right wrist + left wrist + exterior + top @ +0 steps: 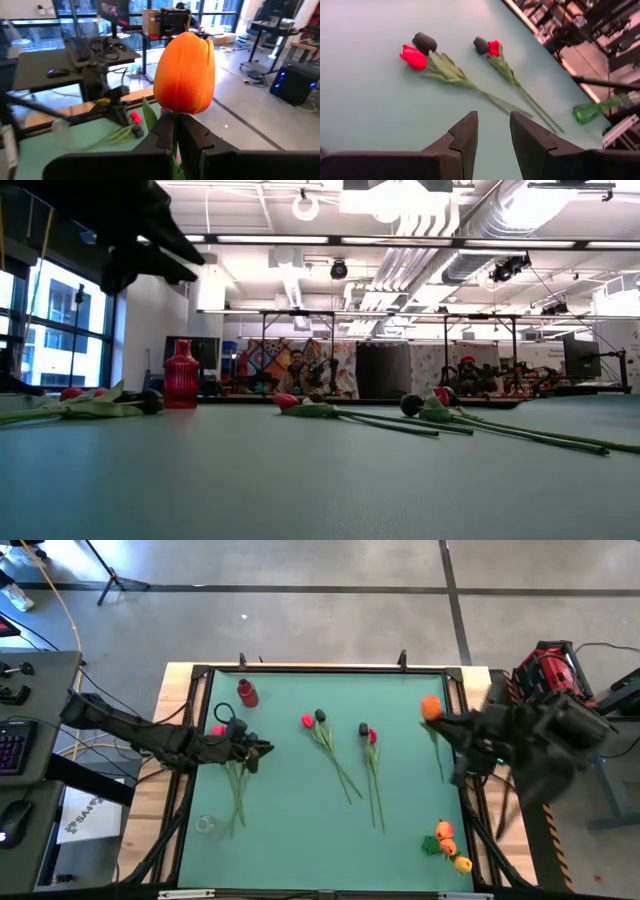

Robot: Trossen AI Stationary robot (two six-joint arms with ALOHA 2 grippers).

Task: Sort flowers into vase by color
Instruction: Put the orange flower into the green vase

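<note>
My right gripper (440,718) hovers over the table's right side, shut on an orange tulip (431,707). My left gripper (262,750) is open above the table's left part, with nothing between its fingers (470,132). Below it a bunch of tulips (236,783) with a red head (218,730) lies flat on the mat. In the middle lie two more pairs, one of a red and a black head (312,720), the other of a black and a red head (367,733). A red vase (247,692) stands at the far left. My right gripper pinches the orange tulip's stem (174,119) between its two fingers, just below the head. The fingers come nearly level from the table's right side and lie across the stem. The tulip is lifted clear, its head (186,72) above the fingers and its stem (439,755) trailing below.
A clear glass vase (205,825) stands at the near left. Orange and yellow tulips (446,840) stand in a green vase (590,111) at the near right. A dark frame (320,670) edges the green mat. Desks and equipment stand beyond the table.
</note>
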